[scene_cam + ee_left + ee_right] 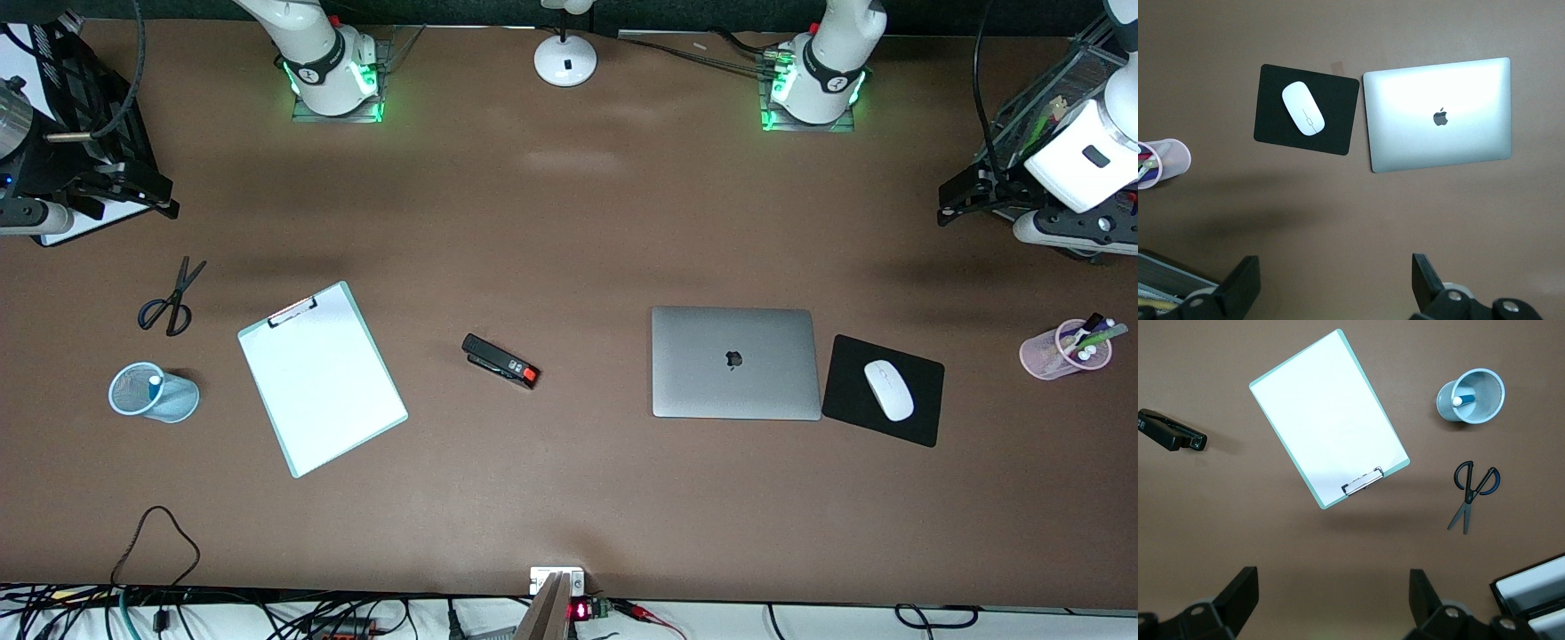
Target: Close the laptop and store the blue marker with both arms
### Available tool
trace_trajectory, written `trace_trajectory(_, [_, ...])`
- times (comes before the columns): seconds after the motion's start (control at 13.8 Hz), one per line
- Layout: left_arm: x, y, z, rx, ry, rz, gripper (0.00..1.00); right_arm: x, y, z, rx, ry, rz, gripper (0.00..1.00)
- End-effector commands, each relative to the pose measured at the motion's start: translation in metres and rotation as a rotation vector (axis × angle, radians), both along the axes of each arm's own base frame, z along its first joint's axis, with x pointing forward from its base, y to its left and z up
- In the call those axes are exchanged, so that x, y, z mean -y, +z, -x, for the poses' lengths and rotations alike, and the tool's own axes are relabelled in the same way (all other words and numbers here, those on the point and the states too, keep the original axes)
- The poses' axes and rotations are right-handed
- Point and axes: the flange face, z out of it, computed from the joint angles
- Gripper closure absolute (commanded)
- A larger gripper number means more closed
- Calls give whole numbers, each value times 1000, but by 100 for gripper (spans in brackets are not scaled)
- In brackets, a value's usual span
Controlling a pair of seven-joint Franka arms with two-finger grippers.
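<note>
Table: brown surface (569, 222), cables cut off along the camera-side edge.
Laptop: laptop (734, 362) lies closed, lid up, beside the black mouse pad (920, 418) carrying a white mouse (888, 389).
Marker: blue marker (153, 382) only partly seen inside the blue mesh cup (169, 402) near the right arm's end.
Left gripper: left gripper (1335, 283) released, fingers wide, raised at its table end.
Right gripper: right gripper (1331, 600) released, raised over its end, above the clipboard (1328, 417) and scissors (1473, 490).

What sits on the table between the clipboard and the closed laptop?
A black stapler with a red end lies alone between the clipboard and the laptop; the front view shows it.
</note>
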Motion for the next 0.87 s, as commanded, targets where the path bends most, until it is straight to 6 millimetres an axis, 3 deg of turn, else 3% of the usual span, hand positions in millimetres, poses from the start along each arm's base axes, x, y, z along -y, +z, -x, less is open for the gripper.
trace_trajectory(0.0, [-4, 4, -2, 12, -21, -18, 0, 0, 2, 3, 16, -20, 20, 0])
trace_trajectory(0.36, [-9, 8, -2, 18, -18, -18, 0, 2, 13, -5, 35, -54, 19, 0])
trace_trajectory(0.8, [-7, -1, -8, 6, -21, -17, 0, 9, 5, -13, 27, -134, 24, 0])
